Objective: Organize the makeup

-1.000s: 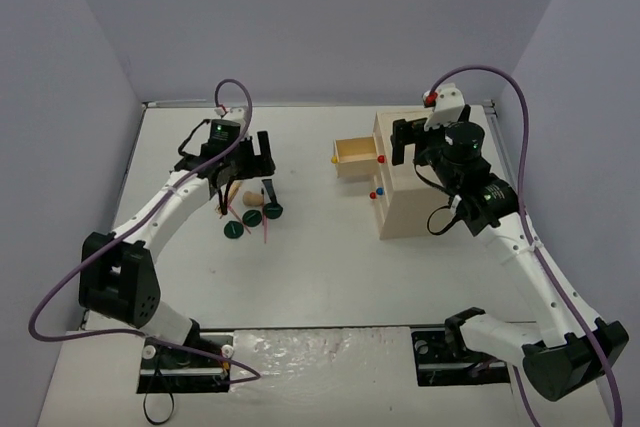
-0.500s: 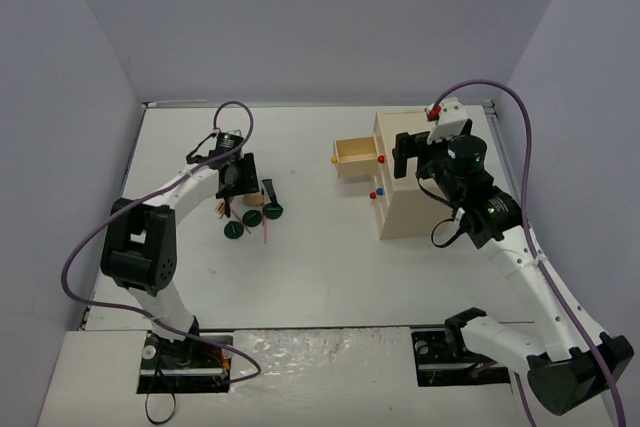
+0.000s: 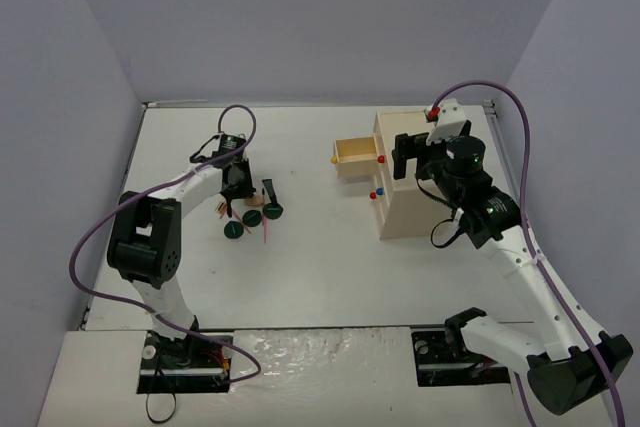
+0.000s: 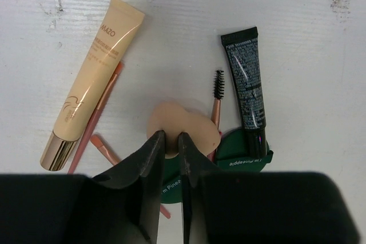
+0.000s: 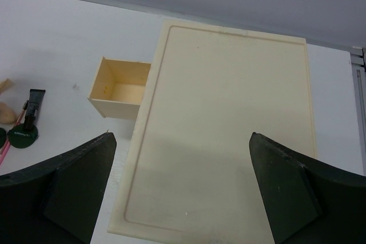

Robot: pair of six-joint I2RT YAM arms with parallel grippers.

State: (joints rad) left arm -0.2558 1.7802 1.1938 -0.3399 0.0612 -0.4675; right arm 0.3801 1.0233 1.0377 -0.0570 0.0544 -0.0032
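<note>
- Lilac-grey walls enclose a white table (image 3: 330, 267). From the top, the left arm is sharply bent, its left gripper (image 3: 236, 185) pointing down over the makeup cluster (image 3: 250, 217) at centre-left. The right gripper (image 3: 404, 153) hangs above the pale wooden drawer box (image 3: 410, 202).
- Left wrist: the fingers (image 4: 150, 158) are drawn to a narrow slit at the near edge of a soft peach sponge (image 4: 183, 121); whether they grip it cannot be told. A glossy tan tube (image 4: 91, 78) reads "MAZO". A black tube (image 4: 246, 84) overlaps a round green compact (image 4: 243, 154) lettered "Pine…".
- Right wrist: the jaws are spread wide over the box's smooth top, and one drawer (image 5: 119, 87) is pulled out.
</note>
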